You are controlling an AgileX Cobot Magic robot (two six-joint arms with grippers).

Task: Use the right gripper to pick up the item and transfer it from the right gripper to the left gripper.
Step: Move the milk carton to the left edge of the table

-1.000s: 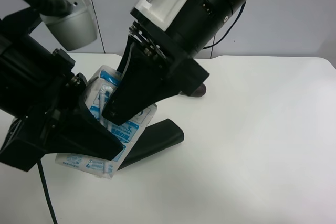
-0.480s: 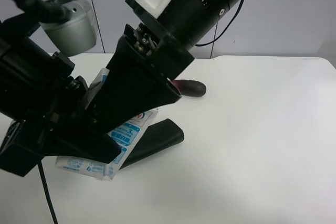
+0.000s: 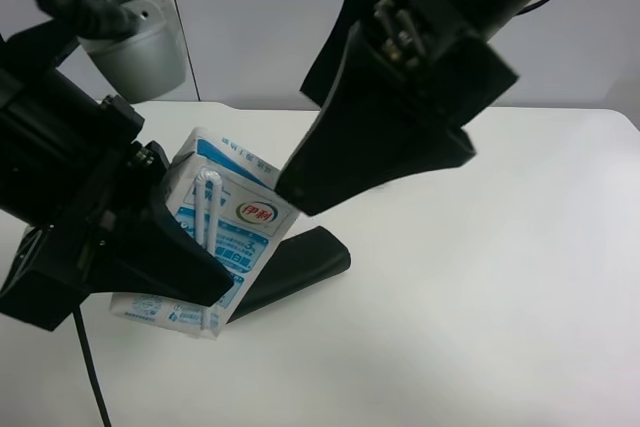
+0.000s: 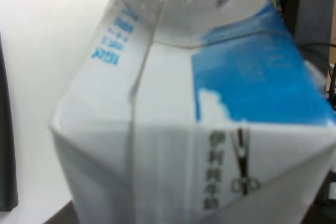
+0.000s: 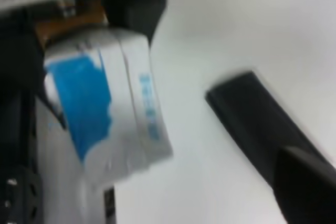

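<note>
A small white-and-blue drink carton (image 3: 240, 222) with a gabled top and printed text is clamped between the black wedge fingers of the left gripper (image 3: 190, 237), the arm carrying a grey rounded cylinder (image 3: 135, 47). The drink carton leans, its white straw (image 3: 207, 209) facing the camera, near the white desk's (image 3: 480, 297) edge at the exterior high view's left. Its lower end is well above the desk, not touching it. In the left wrist view the drink carton (image 4: 173, 103) fills the frame.

The right gripper (image 3: 297, 137), a black two-fingered claw, hangs above the desk's far edge with its fingers spread, empty and apart from the drink carton. A long black case (image 3: 295, 269) lies on the desk just beside the drink carton.
</note>
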